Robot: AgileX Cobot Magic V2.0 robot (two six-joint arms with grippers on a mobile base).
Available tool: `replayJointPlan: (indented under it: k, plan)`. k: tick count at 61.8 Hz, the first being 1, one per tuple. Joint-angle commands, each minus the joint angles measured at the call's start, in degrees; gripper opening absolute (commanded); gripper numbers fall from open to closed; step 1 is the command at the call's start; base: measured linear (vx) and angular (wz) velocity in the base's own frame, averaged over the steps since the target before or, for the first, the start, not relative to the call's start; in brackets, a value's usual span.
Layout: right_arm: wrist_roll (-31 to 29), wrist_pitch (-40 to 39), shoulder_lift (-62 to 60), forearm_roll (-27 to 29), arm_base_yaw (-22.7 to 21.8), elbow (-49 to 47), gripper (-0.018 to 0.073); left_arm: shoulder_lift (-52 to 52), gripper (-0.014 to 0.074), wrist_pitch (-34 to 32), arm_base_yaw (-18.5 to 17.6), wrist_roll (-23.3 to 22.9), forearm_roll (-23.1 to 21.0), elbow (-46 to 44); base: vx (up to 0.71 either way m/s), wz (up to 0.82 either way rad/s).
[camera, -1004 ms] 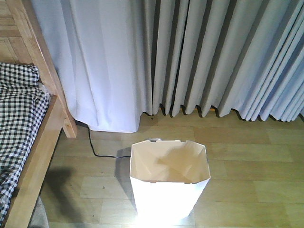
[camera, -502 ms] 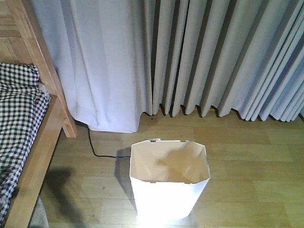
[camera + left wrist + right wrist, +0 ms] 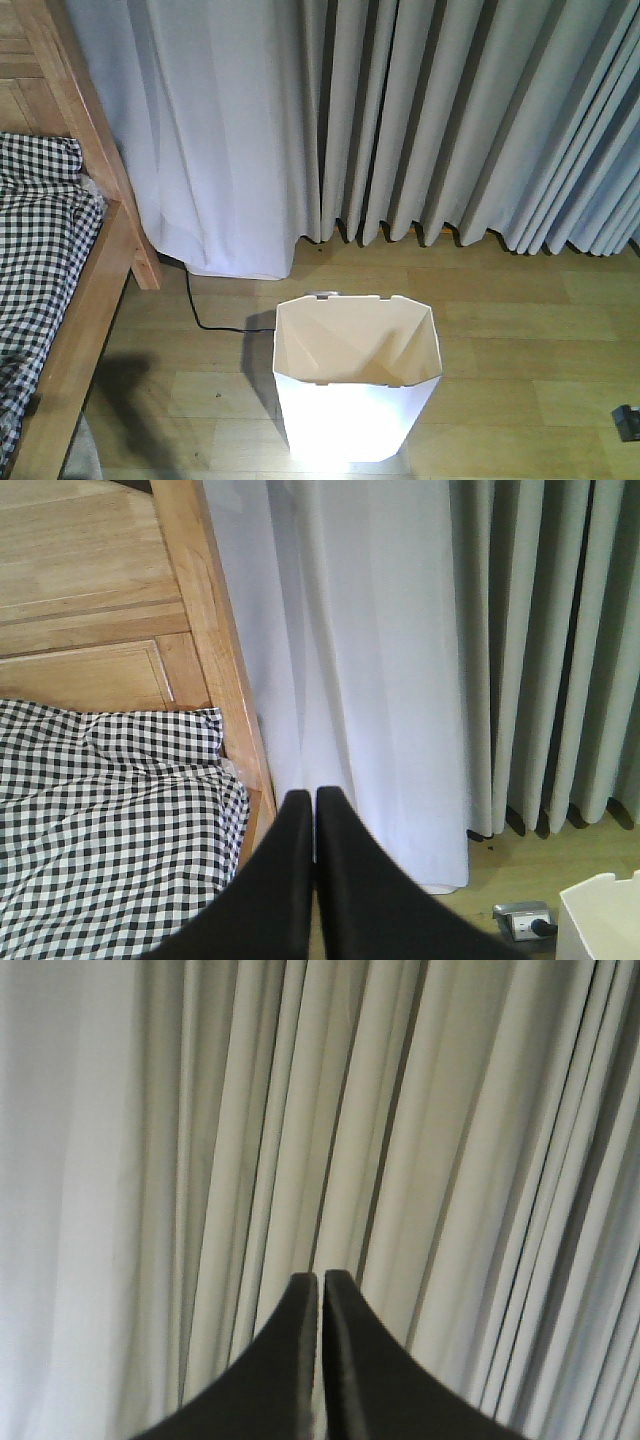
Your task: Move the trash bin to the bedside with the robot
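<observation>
Exterior front-facing view: the trash bin (image 3: 356,385) stands upright on the wooden floor (image 3: 520,330), a little way out from the bed (image 3: 70,330) at the left, whose light wooden frame carries black-and-white checked bedding (image 3: 35,230). Pale curtains (image 3: 400,120) hang behind it, and a black cable (image 3: 205,318) runs across the floor between bed and bin. The left gripper (image 3: 315,805) points toward the bed frame, fingers pressed together and holding nothing. The right gripper (image 3: 320,1290) faces the curtains, likewise closed and empty.
</observation>
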Motion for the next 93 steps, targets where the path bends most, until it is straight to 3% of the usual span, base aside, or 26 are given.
replayJointPlan:
  k: [1, 12, 24, 93]
  plan:
    - [-0.17, -5.81, -0.98, -0.72, -0.26, 1.22, -0.0011, -0.57, -0.0006, -4.2, -0.35, -0.46, -0.29, 1.65, 0.0, 0.0]
    - [-0.01, -5.73, -0.98, -0.45, -0.45, 1.32, -0.0011, -0.57, -0.0006, -4.2, -0.35, -0.46, -0.29, 1.65, 0.0, 0.0]
    - [2.4, -5.61, -0.98, 2.61, -4.77, 1.32, -0.0011, -0.57, -0.0006, -4.2, -0.35, -0.46, -0.29, 1.65, 0.0, 0.0]
    - [1.65, -2.68, -0.98, 2.44, -4.77, 1.32, -0.0011, -0.57, -0.0006, -4.2, -0.35, -0.46, -0.29, 1.65, 0.0, 0.0]
